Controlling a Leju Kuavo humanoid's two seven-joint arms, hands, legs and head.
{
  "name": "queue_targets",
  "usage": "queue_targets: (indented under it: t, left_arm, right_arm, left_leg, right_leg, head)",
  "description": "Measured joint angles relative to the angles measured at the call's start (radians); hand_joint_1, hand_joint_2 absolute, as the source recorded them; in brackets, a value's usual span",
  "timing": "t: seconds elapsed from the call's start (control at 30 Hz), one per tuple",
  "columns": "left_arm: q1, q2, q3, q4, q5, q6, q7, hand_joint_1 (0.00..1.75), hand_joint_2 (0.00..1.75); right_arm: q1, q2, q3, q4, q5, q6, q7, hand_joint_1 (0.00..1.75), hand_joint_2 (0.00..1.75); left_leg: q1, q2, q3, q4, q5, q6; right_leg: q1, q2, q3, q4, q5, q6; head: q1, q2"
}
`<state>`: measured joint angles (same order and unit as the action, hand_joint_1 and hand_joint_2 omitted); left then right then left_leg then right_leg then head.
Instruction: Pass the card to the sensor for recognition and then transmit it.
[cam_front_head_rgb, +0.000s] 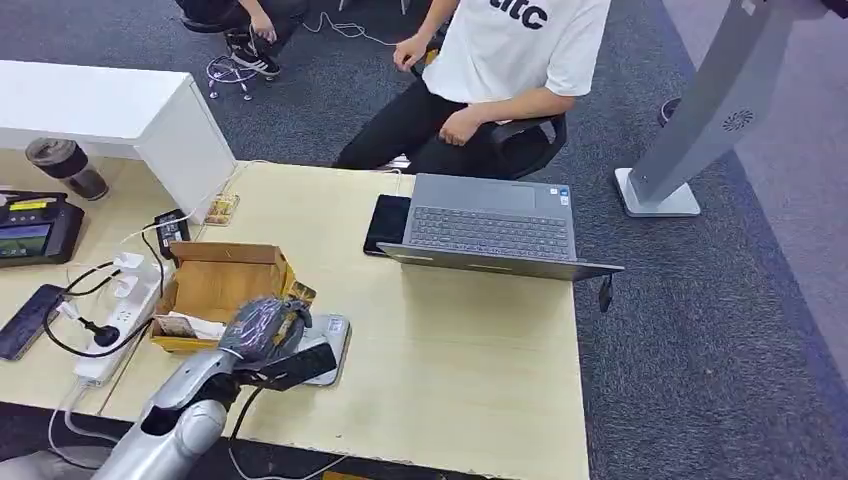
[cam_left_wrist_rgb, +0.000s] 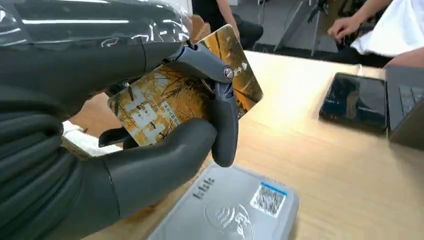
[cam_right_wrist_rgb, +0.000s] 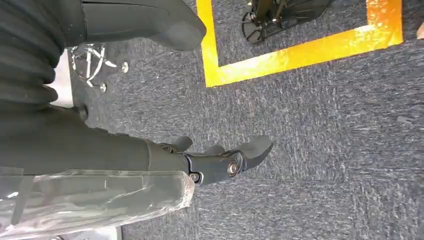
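**Left hand is holding the card just above the reader**

Gripping the card (cam_left_wrist_rgb: 185, 90) between thumb and fingers, the left hand (cam_front_head_rgb: 262, 328) is hovering over the grey sensor (cam_left_wrist_rgb: 227, 210), which is lying flat on the worktop (cam_front_head_rgb: 460, 360). The card is tilted and is not touching the sensor yet. To do this step well, I think the hand should be lowering the card and turning it flat over the wave symbol, keeping the pinch firm so the card is not slipping.

Around it, from large to small: a person in a white shirt (cam_front_head_rgb: 520, 40) is sitting behind the worktop, probably waiting to receive the card; an open laptop (cam_front_head_rgb: 490, 225); a cardboard box (cam_front_head_rgb: 215, 285) just beside the hand, which could be catching the fingers; a black phone (cam_front_head_rgb: 387, 222). The right hand (cam_right_wrist_rgb: 215, 162) is hanging over the carpet, holding nothing, with fingers apart.
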<state>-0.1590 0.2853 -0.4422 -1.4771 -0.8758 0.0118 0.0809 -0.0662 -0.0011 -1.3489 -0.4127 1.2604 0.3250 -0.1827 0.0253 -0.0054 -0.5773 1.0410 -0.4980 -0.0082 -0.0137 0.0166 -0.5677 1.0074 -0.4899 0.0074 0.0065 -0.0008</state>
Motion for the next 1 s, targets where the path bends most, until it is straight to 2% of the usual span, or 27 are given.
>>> queue_targets:
  t: [0.37, 0.7, 1.0]
  left_arm:
    - [0.000, 0.000, -0.039, 0.019, 0.011, -0.006, 0.005, 1.75, 1.75]
    - [-0.018, -0.040, -0.082, 0.068, 0.022, -0.014, -0.007, 1.75, 1.75]
    - [0.001, -0.039, -0.098, 0.100, 0.049, -0.034, 0.000, 1.75, 1.75]
  right_arm:
    - [-0.003, -0.002, 0.000, 0.008, 0.002, 0.000, -0.003, 0.00, 1.75]
    - [-0.009, -0.003, 0.003, 0.019, 0.018, 0.000, -0.007, 0.00, 1.75]
    - [-0.009, -0.004, 0.004, 0.029, 0.018, 0.000, -0.006, 0.00, 1.75]
  left_leg:
    - [0.000, 0.000, 0.000, 0.000, 0.000, 0.000]
    - [0.000, 0.000, 0.000, 0.000, 0.000, 0.000]
    - [0.000, 0.000, 0.000, 0.000, 0.000, 0.000]
  right_leg:
    - [0.000, 0.000, 0.000, 0.000, 0.000, 0.000]
    - [0.000, 0.000, 0.000, 0.000, 0.000, 0.000]
    - [0.000, 0.000, 0.000, 0.000, 0.000, 0.000]
  head:
    - [0.000, 0.000]
    - [0.000, 0.000]
    - [0.000, 0.000]
